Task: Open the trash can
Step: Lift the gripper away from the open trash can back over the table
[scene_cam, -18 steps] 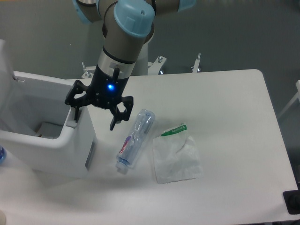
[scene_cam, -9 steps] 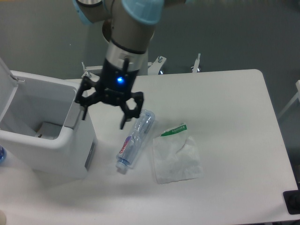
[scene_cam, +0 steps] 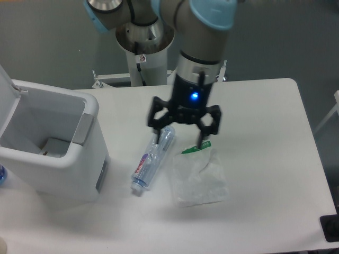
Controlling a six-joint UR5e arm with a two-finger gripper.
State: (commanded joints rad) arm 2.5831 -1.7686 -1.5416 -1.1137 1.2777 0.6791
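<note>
The trash can (scene_cam: 63,159) is a large white boxy bin at the left of the table. Its lid (scene_cam: 6,84) stands swung up at the far left edge, so the inside is open to view. A grey push tab (scene_cam: 85,128) sits on the right rim. My gripper (scene_cam: 180,138) hangs open and empty above the table, well to the right of the can, over the top of a clear plastic bottle (scene_cam: 152,156) and a clear plastic bag (scene_cam: 198,177).
The bottle lies on its side beside the can's right wall. The crumpled bag with a green strip lies to its right. The arm's base column (scene_cam: 143,47) stands behind the table. The white table (scene_cam: 265,132) stretches right.
The gripper has moved from the can's right rim to the right, now over the bottle and bag. The can's lid stays open.
</note>
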